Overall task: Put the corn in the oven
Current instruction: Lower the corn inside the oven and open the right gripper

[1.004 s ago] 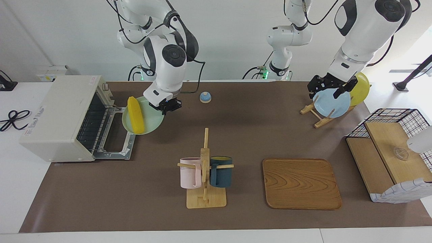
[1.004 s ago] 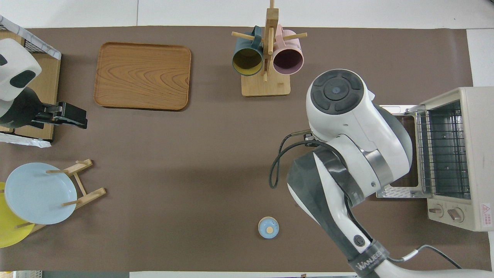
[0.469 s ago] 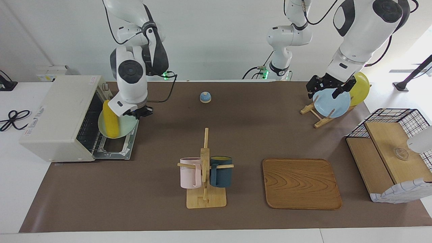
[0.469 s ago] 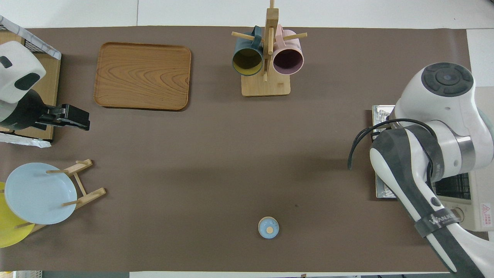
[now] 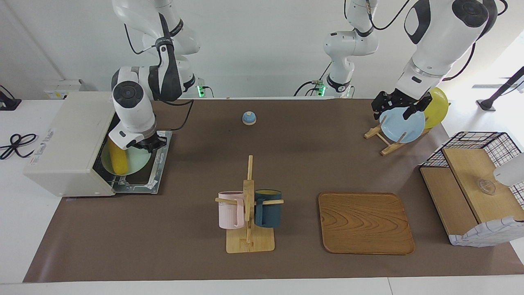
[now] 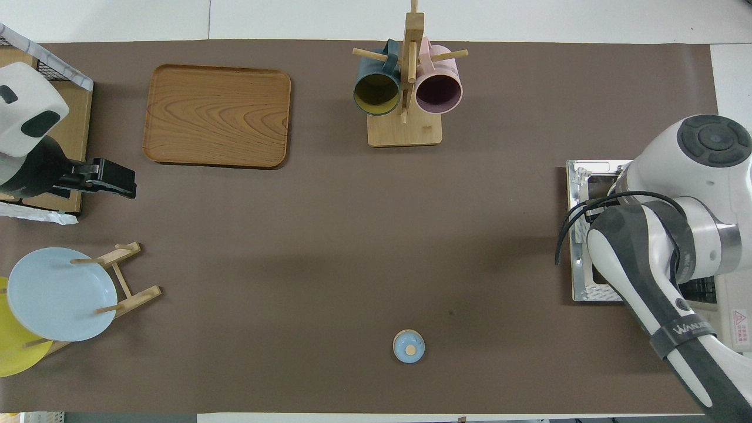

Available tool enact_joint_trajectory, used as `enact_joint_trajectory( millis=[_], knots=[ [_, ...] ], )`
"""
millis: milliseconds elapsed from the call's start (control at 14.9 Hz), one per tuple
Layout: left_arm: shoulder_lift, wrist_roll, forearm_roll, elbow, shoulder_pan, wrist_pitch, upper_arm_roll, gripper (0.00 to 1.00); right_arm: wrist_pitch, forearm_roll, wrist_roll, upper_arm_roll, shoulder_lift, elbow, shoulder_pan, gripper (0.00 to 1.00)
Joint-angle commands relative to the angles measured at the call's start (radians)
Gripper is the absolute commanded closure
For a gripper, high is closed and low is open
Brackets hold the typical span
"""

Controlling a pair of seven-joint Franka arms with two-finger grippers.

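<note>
The corn [image 5: 117, 162], a yellow cob, lies on a pale green plate [image 5: 135, 161]. My right gripper [image 5: 149, 143] is shut on that plate's rim and holds it at the mouth of the oven [image 5: 69, 135], above the open door [image 5: 144, 181]. The corn's end of the plate sits just inside the opening. In the overhead view my right arm hides the corn and the plate; only the oven's door [image 6: 578, 235] and a corner of the oven [image 6: 737, 329] show. My left gripper [image 5: 399, 107] [image 6: 132, 183] waits open and empty in the air by the plate rack.
A mug rack [image 5: 249, 241] with a pink and a dark blue mug stands mid-table, beside a wooden tray [image 5: 365, 223]. A small blue bell [image 5: 249, 118] sits near the robots. A blue plate [image 5: 402, 127] and a yellow plate [image 5: 438, 107] stand in a rack by a wire-basket shelf [image 5: 475, 184].
My right arm has swung the plate with the corn from over the table beside the door down into the oven's mouth. The left arm has barely moved.
</note>
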Motion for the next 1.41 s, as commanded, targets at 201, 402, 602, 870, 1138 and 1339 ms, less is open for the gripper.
enact_joint_trajectory(
  millis=[201,402,602,870,1138,1339],
  knots=[
    [-0.030,0.012,0.008,-0.032,0.013,0.011,-0.005,0.00,0.050,-0.013,-0.068,0.013,-0.032,-0.062,-0.057,1.00],
    [-0.029,0.008,0.008,-0.032,0.005,0.015,-0.005,0.00,0.082,-0.013,-0.102,0.013,-0.032,-0.076,-0.081,0.80],
    [-0.029,0.011,0.008,-0.032,0.011,0.018,-0.005,0.00,0.082,-0.012,-0.098,0.014,-0.032,-0.073,-0.078,0.65],
    [-0.029,0.008,0.008,-0.032,0.016,0.012,-0.005,0.00,0.038,0.001,-0.084,0.016,-0.017,-0.004,-0.020,0.62],
    [-0.029,0.008,0.008,-0.032,0.016,0.012,-0.005,0.00,-0.066,0.010,0.021,0.019,-0.023,0.065,0.092,0.87],
    [-0.029,0.008,0.008,-0.032,0.016,0.012,-0.005,0.00,0.051,0.073,0.102,0.020,-0.069,-0.081,0.107,1.00]
  ],
)
